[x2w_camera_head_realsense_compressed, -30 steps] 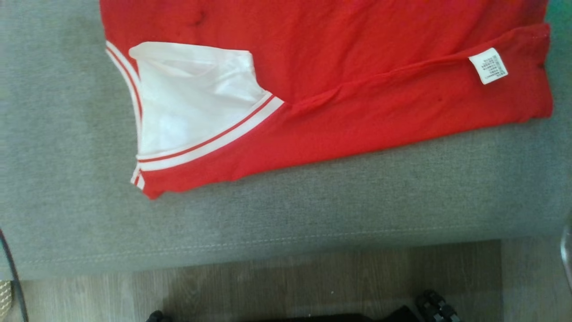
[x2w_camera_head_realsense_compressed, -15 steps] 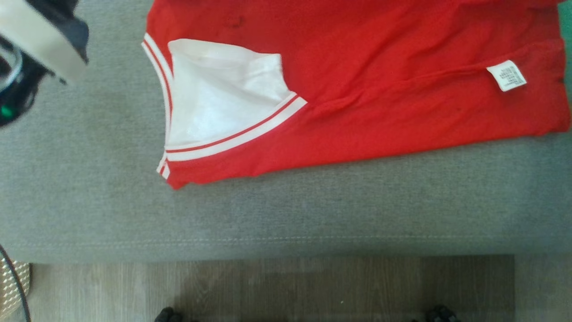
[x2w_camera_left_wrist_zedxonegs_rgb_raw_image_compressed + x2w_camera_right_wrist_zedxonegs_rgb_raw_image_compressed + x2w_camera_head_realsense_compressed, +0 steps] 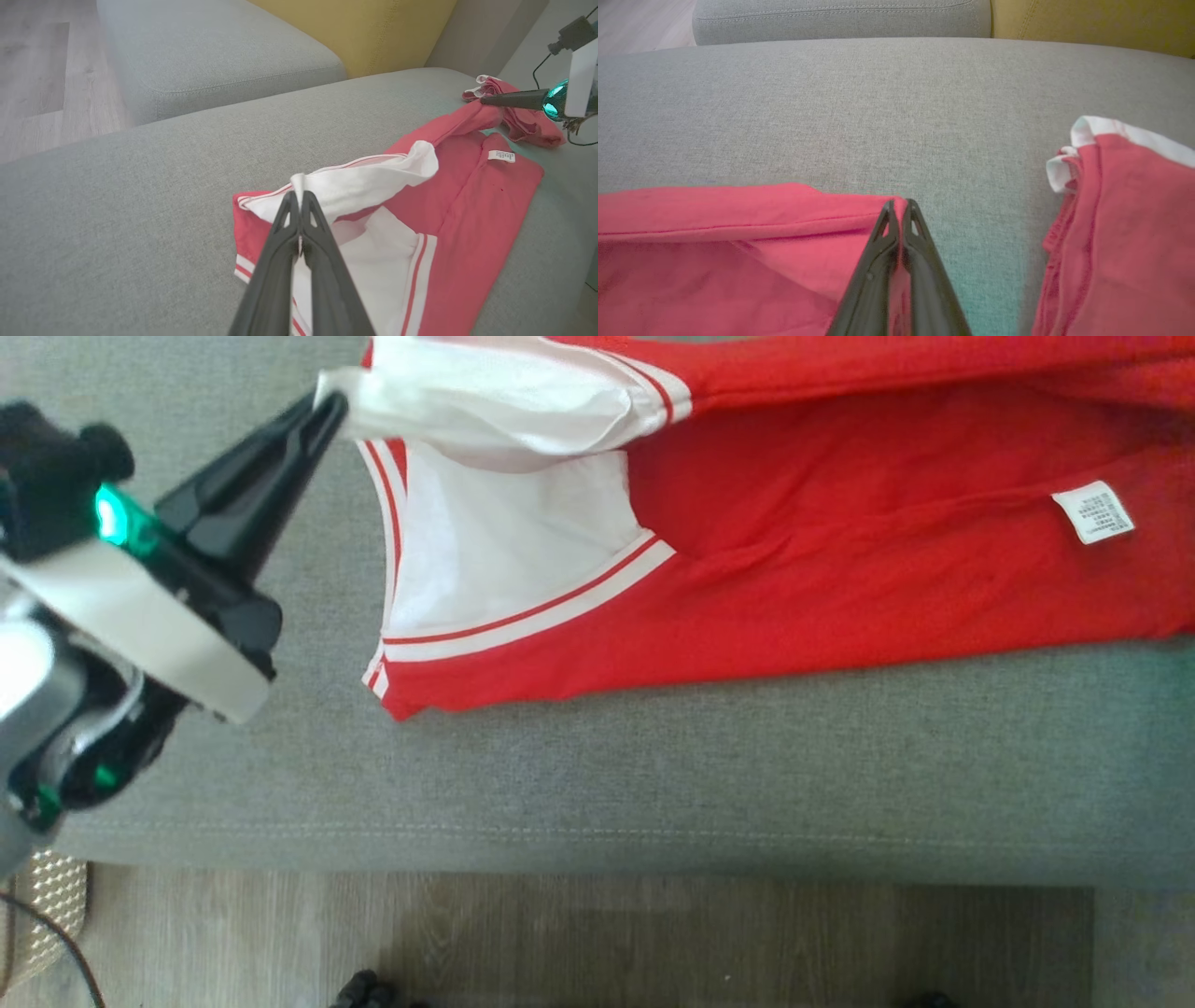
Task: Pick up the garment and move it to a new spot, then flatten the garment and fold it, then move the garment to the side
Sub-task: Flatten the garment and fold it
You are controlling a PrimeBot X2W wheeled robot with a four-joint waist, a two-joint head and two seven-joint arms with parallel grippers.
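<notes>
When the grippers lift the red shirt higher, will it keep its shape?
Probably floppy: the shirt droops from the left gripper. Likely light, as a fingertip pinch holds its edge up. It may cling to the rough sofa.

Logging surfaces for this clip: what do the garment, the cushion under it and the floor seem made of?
Garment: thin matte knit, probably cotton; wrinkles, drapes softly. Cushion: grey woven upholstery; visible weave, stitched seam. Floor: matte wood-grain planks, laminate or wood unclear.
</notes>
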